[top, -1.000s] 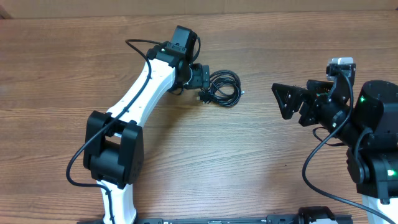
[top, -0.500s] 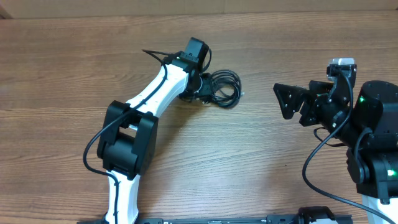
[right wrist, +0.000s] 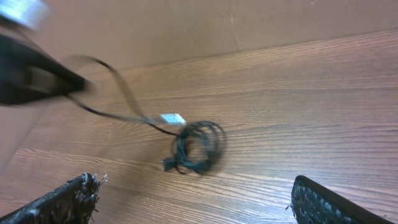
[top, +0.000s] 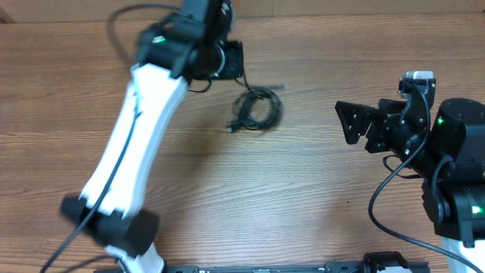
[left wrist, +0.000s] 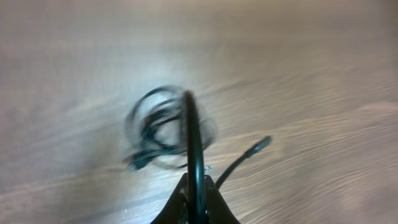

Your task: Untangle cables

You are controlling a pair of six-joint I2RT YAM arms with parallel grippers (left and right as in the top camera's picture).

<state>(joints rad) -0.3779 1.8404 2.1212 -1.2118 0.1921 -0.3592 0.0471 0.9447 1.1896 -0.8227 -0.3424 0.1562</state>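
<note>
from overhead, the cables (top: 256, 111) lie as a small black coil on the wooden surface (top: 303, 197), a little above the middle of the picture. the left pincer (top: 233, 62) hangs blurred at about 11 o'clock from the coil, on a white arm (top: 129, 144) that slants across the left half. a thin strand (top: 246, 82) runs from the coil up toward it. a short loose end (top: 276, 89) points off at 1 o'clock from the coil. the right pincer (top: 347, 123) is at 3 o'clock from the coil, well apart from it, pointing toward it.

in the left wrist view, the left pincer (left wrist: 196, 196) sits at 6 o'clock, its jaws narrow and closed on a single black strand (left wrist: 191, 143) that rises straight toward 12 o'clock. the coil (left wrist: 165, 127) is blurred behind that strand, on the surface (left wrist: 311, 74). a dark plug (left wrist: 261, 143) lies at 4 o'clock from the coil.

in the right wrist view, the right pincer (right wrist: 189, 193) is spread wide and holds nothing, its fingers (right wrist: 68, 202) at the two bottom corners. the coil (right wrist: 196, 146) lies near the middle on the surface (right wrist: 311, 93). a pale plug (right wrist: 173, 118) sits just beside it at 11 o'clock. from there a strand (right wrist: 118, 115) climbs toward 10 o'clock to the blurred left pincer (right wrist: 37, 81).
</note>
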